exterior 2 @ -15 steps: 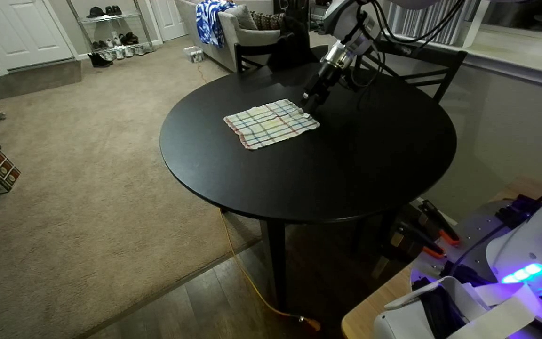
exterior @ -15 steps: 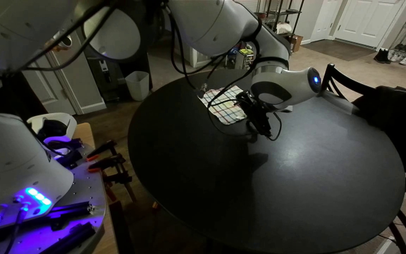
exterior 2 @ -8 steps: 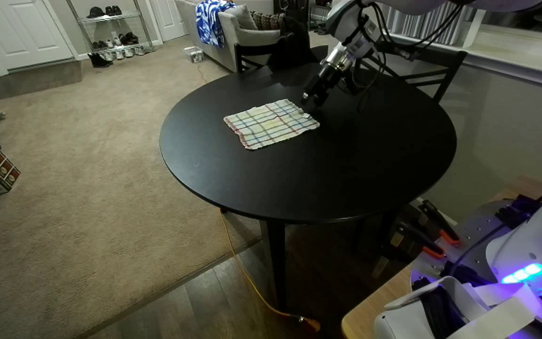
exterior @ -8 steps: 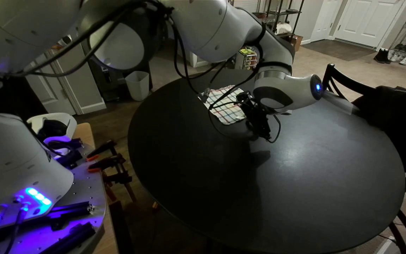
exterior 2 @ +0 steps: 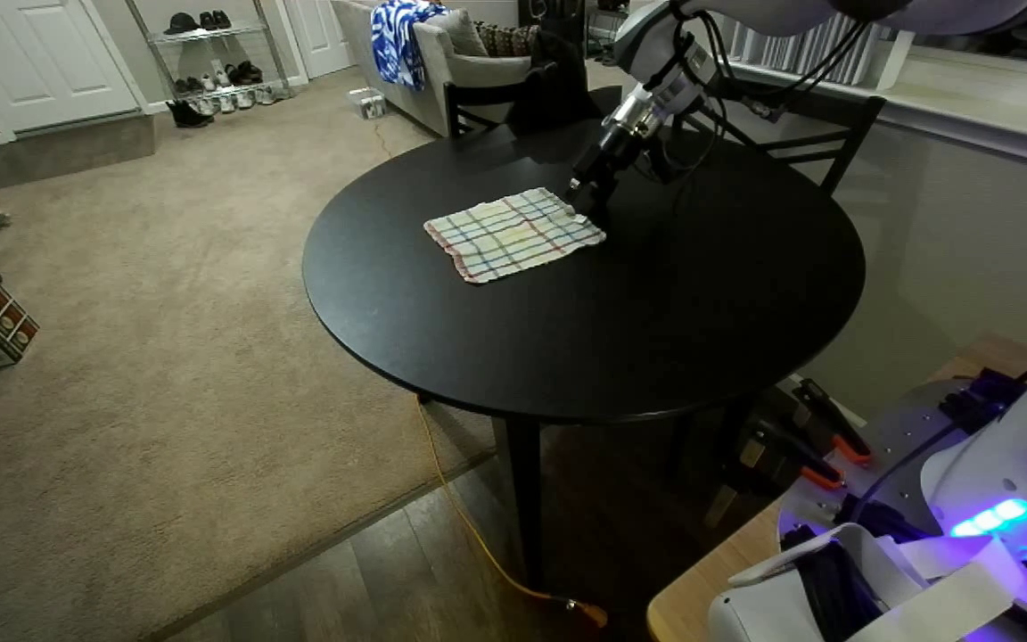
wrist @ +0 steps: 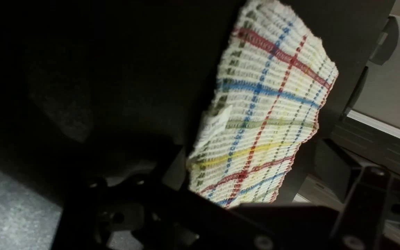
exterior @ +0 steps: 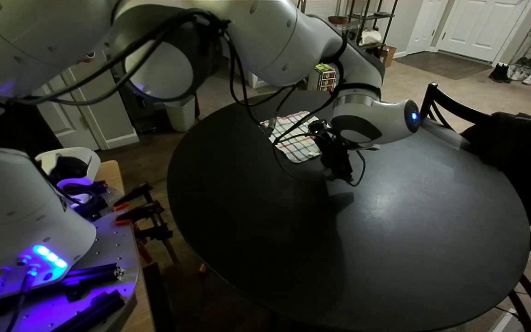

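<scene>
Arm [exterior: 272, 50] dipped slightly within the last second, its gripper [wrist: 254, 158] almost still near the checked cloth [exterior 2: 515, 235]

Ribbed weave, coloured stripes and a white tag [wrist: 217, 124] on the cloth's edge stood out in the wrist view. Black cables [exterior: 275, 142] crossed in front of the cloth in an exterior view; nearly its whole outline could be seen in an exterior view that also took in a sofa [exterior 2: 471, 80] and a blue-and-white blanket [exterior 2: 396, 40], both well apart from it. A pale bin [exterior: 182, 117], likewise well apart from the cloth, appeared in an exterior view.

Beneath the cloth was a round black table [exterior: 408, 240], catching a patch of light [exterior: 380, 200] away from it. Tan carpet [exterior 2: 175, 294] spread lower than the cloth, beyond the table.

From its white base [exterior: 21, 193], well apart from the cloth, the arm reached over the table, wrist [exterior: 371, 122] bent downward. The gripper slanted above the table, near the cloth's tagged edge. Its fingers [wrist: 332, 168] stood wide apart, the cloth visible through the gap; whether either finger touched it could not be told.
</scene>
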You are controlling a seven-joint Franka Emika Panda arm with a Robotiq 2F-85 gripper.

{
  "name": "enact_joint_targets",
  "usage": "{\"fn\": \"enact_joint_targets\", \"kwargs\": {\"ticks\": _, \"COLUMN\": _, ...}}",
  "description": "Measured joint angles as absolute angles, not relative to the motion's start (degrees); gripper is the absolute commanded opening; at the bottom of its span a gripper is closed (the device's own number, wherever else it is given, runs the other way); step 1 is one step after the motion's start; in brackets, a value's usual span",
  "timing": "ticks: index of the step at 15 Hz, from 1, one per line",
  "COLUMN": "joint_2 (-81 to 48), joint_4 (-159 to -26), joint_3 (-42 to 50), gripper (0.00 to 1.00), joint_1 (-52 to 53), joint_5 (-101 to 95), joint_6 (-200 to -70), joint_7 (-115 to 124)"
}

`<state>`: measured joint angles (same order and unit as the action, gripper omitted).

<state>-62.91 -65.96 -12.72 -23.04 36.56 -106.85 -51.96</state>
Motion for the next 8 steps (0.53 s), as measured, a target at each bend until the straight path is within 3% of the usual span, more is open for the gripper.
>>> {"fn": "enact_joint_targets", "kwargs": {"ticks": 8, "joint_2": -63.8, "joint_4": -64.6, "joint_3": -13.0, "gripper": 1.0, "joint_1": -22.2, "joint_5": 36.6, "joint_6": -105.1, "joint_7": -52.0}}
